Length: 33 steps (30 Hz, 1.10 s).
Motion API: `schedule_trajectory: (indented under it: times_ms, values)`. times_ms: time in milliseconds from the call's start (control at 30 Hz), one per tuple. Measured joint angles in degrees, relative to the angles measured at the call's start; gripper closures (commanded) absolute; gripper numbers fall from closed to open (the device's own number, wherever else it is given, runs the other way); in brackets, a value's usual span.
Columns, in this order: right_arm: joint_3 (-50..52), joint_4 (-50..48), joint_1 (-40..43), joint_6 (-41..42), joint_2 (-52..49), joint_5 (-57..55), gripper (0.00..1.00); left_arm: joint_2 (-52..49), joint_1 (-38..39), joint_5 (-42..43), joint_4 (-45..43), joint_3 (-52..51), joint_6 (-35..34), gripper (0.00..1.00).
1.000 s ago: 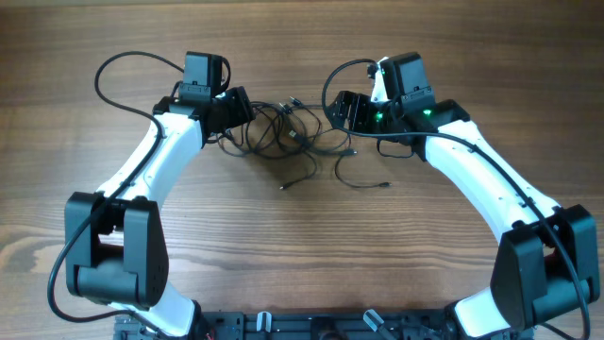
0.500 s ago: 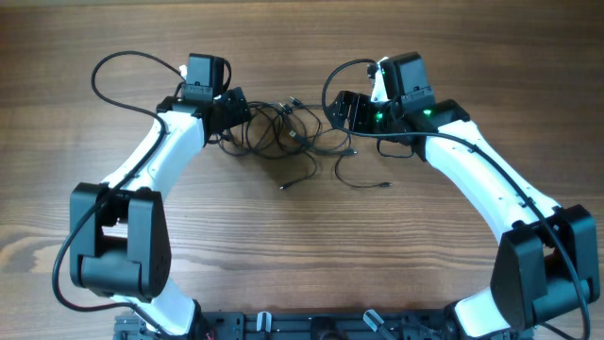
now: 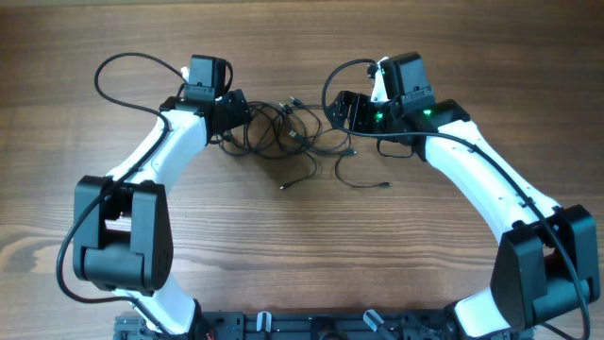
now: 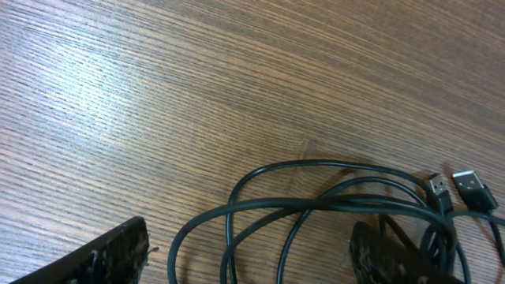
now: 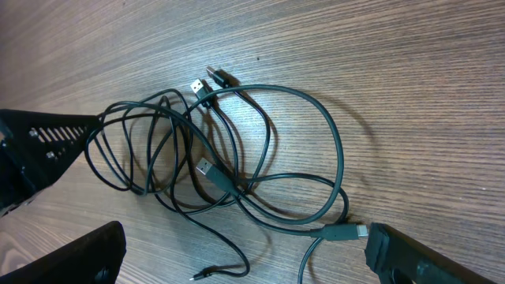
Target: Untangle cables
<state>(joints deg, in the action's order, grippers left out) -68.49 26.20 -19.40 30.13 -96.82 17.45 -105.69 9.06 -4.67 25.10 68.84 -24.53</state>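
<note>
The cables (image 3: 288,132) lie as a tangle of thin black cords on the wooden table between the two arms, with loose ends trailing toward the front. My left gripper (image 3: 234,118) is open at the tangle's left edge; in the left wrist view its fingers (image 4: 252,256) straddle several cable loops (image 4: 316,205), with two silvery plugs (image 4: 454,185) at right. My right gripper (image 3: 342,115) is open at the tangle's right edge. The right wrist view shows the tangle (image 5: 221,158) ahead of its fingers (image 5: 245,252), and a silvery-tipped plug (image 5: 347,232) just beside the right finger.
Thicker black arm cables (image 3: 332,80) loop behind the left arm (image 3: 118,80) and over the right arm. The wooden table (image 3: 302,246) stretches toward the front. The left gripper's black body (image 5: 35,150) shows in the right wrist view.
The left arm's base link has shifted slightly right; both grippers and the cables stay where they were.
</note>
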Motion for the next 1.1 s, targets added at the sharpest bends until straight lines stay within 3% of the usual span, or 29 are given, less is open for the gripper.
schedule_trajectory:
  times_ms: [133, 167, 233, 533, 567, 667, 733, 800, 1100]
  values:
    - [-0.02, 0.0, 0.0, 0.0, 0.0, 0.0, 0.0, -0.48, 0.0, 0.0, -0.09, 0.0, -0.02, 0.2]
    - [-0.02, -0.02, 0.0, 0.0, 0.0, 0.0, 0.0, -0.5, -0.04, 0.0, -0.07, 0.0, 0.0, 0.33]
    - [-0.02, -0.02, 0.0, 0.0, 0.0, 0.0, 0.0, -0.5, -0.2, 0.0, -0.07, 0.0, -0.13, 0.47]
    - [-0.02, 0.0, 0.0, 0.0, 0.0, -0.02, 0.0, -0.52, -6.38, 3.63, 0.96, 0.0, 0.15, 0.5]
    - [0.0, 0.0, 0.0, 0.0, 0.0, -0.02, 0.0, -0.52, -7.21, 4.44, 1.16, 0.0, 0.17, 0.54]
    - [-0.02, -0.02, 0.0, 0.0, 0.0, -0.07, 0.0, -0.52, -8.28, 5.77, 1.25, 0.0, 0.13, 0.79]
    - [-0.02, 0.0, 0.0, 0.0, 0.0, -0.17, 0.0, -0.52, -8.28, 6.45, 1.27, 0.0, 1.36, 0.85]
    - [0.0, -0.02, 0.0, 0.0, 0.0, -0.17, 0.0, -0.52, -8.26, 6.78, 1.27, 0.0, 2.47, 0.96]
    - [0.0, -2.75, 0.0, 2.47, 0.0, -0.22, 0.0, -0.46, -8.26, 7.19, 3.67, 0.0, 3.87, 0.96]
